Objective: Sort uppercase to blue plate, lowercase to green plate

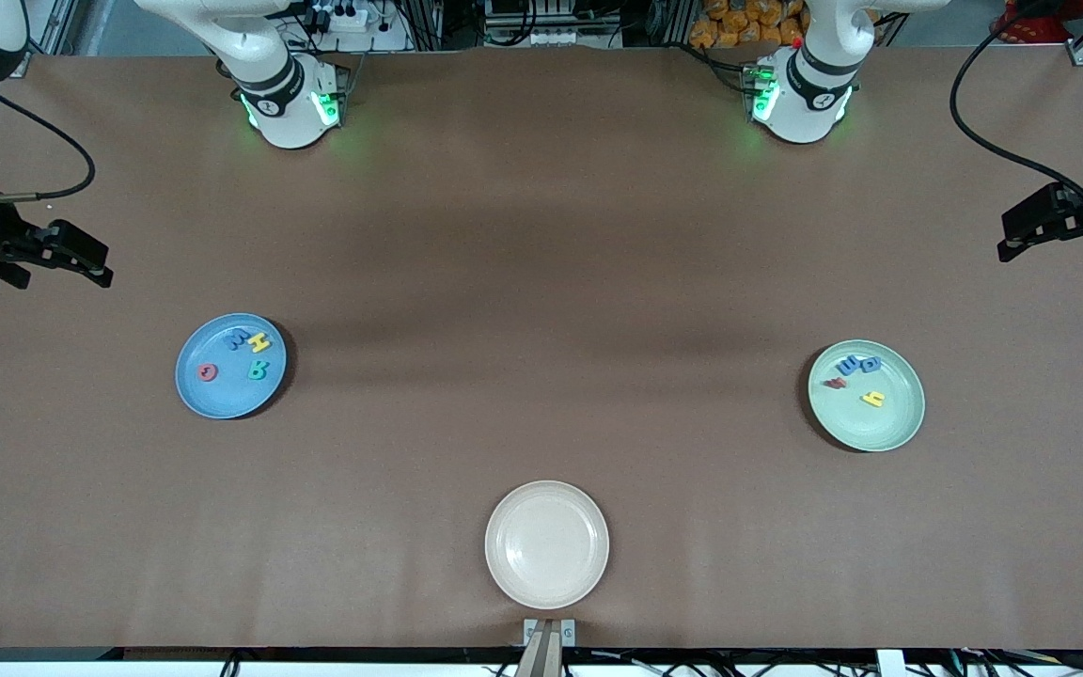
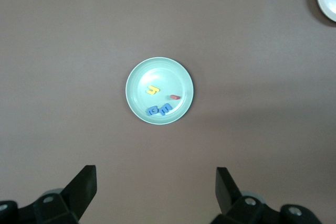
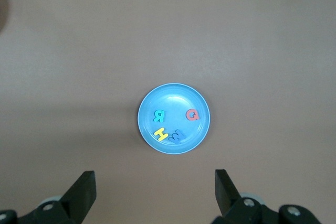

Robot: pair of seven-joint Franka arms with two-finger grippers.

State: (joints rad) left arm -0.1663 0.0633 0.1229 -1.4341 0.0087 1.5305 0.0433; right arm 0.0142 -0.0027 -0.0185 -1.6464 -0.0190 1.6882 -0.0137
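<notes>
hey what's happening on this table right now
Two robot arms are sorting toy letters, and it looks finished. The four uppercase letters lie in the blue plate toward the right arm's end; the four lowercase letters lie in the green plate toward the left arm's end. A cream plate, nearest the front camera, holds nothing. The left pincer and right pincer are both open, holding nothing, each raised high near its own plate.

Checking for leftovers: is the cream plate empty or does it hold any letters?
Empty. The cream plate shows only its bare surface in the front view, no letters on it.
</notes>
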